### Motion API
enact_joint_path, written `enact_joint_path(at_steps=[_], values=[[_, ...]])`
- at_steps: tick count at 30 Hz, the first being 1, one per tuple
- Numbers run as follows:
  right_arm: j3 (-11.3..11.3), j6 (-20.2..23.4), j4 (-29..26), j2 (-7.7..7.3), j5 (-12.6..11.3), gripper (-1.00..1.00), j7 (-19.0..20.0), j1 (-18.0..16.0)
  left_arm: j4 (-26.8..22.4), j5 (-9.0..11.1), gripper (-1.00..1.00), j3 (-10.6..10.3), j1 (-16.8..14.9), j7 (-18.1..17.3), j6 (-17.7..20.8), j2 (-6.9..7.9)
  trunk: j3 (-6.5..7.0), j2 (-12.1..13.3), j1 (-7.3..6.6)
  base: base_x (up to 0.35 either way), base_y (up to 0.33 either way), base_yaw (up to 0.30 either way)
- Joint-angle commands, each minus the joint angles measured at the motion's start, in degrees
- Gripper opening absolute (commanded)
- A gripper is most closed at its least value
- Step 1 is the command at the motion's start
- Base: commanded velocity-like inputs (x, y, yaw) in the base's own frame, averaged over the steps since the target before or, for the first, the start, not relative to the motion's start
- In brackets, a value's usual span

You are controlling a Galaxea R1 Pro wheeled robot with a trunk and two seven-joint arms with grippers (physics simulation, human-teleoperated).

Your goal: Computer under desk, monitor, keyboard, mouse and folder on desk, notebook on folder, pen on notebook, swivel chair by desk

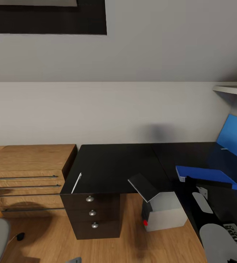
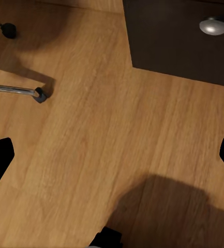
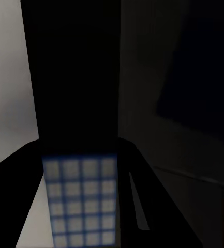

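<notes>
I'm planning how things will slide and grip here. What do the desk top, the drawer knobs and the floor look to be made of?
The desk top looks like a smooth black laminate or painted board with a faint sheen; which one is unclear. Its drawer knobs look like brushed silver metal, with bright highlights. The floor looks like light varnished wood planks, with visible grain and seams.

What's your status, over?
Left gripper open over floor. Right gripper at folder, grip unclear. Folder on desk; pen at desk edge.
</notes>
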Motion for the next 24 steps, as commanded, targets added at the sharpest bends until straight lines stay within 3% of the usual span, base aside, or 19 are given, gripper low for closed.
enact_joint_path(at_steps=[1, 16, 24], values=[[0.09, -0.22, -0.08, -0.01, -0.6, -1.0, -0.21, -0.03, -0.06, 0.59, 1.0, -0.41, -0.07, 0.42, -0.27, 0.09, -0.25, -0.46, 0.23, 0.0, 0.0, 0.0], [0.19, -0.11, -0.09, -0.02, -0.68, -1.0, -0.28, -0.03, -0.06, 0.5, 1.0, -0.51, -0.07, 0.41, -0.27, 0.09, -2.94, -6.47, 3.52, 0.0, 0.0, 0.0], [0.19, -0.11, -0.09, -0.02, -0.68, -1.0, -0.28, -0.03, -0.06, 0.43, 1.0, -0.58, -0.07, 0.41, -0.27, 0.09, -2.94, -6.47, 3.52, 0.0, 0.0, 0.0]])
